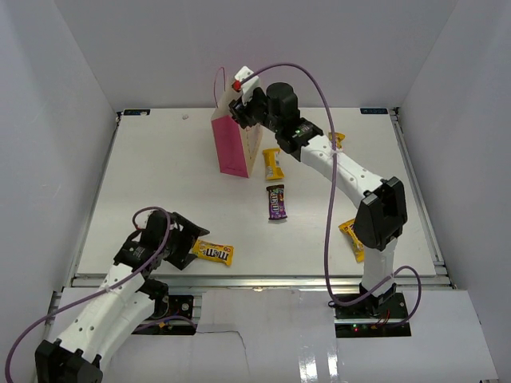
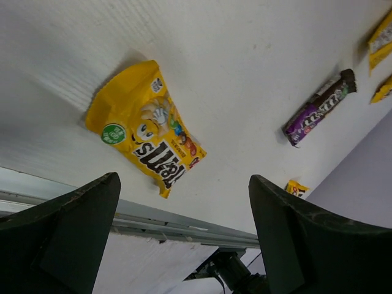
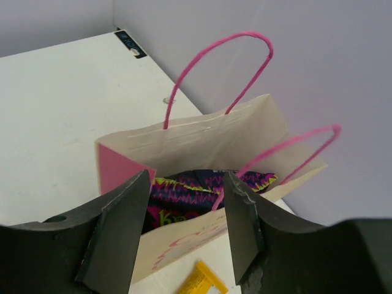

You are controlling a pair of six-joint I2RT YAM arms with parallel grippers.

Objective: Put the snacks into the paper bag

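The pink paper bag [image 1: 231,149] stands upright at the back of the table. My right gripper [image 1: 244,102] hovers just above its mouth, open and empty. In the right wrist view [image 3: 187,228] the jaws stand apart over the bag [image 3: 202,138], and the dark-blue snack bag [image 3: 196,187] lies inside it. My left gripper [image 1: 185,242] is open and empty beside a yellow pack [image 1: 214,253], which lies ahead of the jaws in the left wrist view [image 2: 147,139]. A purple bar pack [image 1: 276,202] lies mid-table. The brown-white bar is out of view.
Another yellow pack [image 1: 273,163] lies right of the bag, one [image 1: 352,239] sits by the right arm's base and one [image 1: 337,140] shows behind the right arm. The table's front rail [image 2: 184,223] runs close below my left gripper. White walls enclose the table.
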